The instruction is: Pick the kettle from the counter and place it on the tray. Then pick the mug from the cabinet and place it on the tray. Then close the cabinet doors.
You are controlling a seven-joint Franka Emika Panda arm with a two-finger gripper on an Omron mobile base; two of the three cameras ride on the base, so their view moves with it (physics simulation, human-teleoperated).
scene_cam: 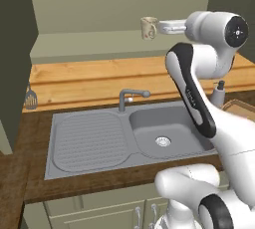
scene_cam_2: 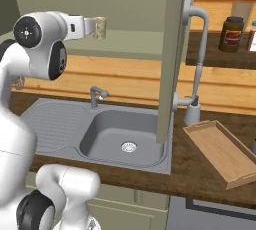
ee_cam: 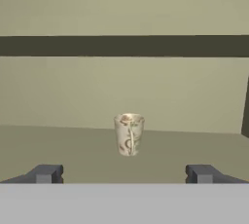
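Cream mug on the cabinet shelf, jaws wide before it

Cream-beige, speckled, the mug [ee_cam: 129, 134] stands upright on the pale green shelf [ee_cam: 58, 150] of the cabinet [scene_cam: 99, 4], straight ahead of the jaws [ee_cam: 124, 174] and centred between the two dark fingertips [ee_cam: 46, 173]. Jaws stand wide apart, holding nothing; a clear gap lies between the tips and the mug, no contact. From the left base view the jaws [scene_cam: 160, 26] point level at the mug [scene_cam: 148, 28], just short of it; from the right base view the jaws [scene_cam_2: 92, 26] sit just short of the mug [scene_cam_2: 100, 28] as well.

Further out: one olive-green cabinet door [scene_cam_2: 172, 54] hangs open to the right of the jaws, edge-on, its curved grey bar handle [scene_cam_2: 199, 49] showing. Below the jaws runs the wooden bench [scene_cam: 99, 81], with the grey sink [scene_cam: 164, 133] and its tap [scene_cam: 130, 96] set in it. Down and to the right of the jaws, past the open door, the light wooden tray [scene_cam_2: 220, 151] lies on the bench beside the sink. A soap dispenser [scene_cam: 219, 92] stands just behind the tray's corner [scene_cam: 239, 107]. Far right, on a separate shelf, a dark brown jar [scene_cam_2: 231, 34]. Low on the far left, a slotted utensil [scene_cam: 30, 98] hangs against the wooden wall board.
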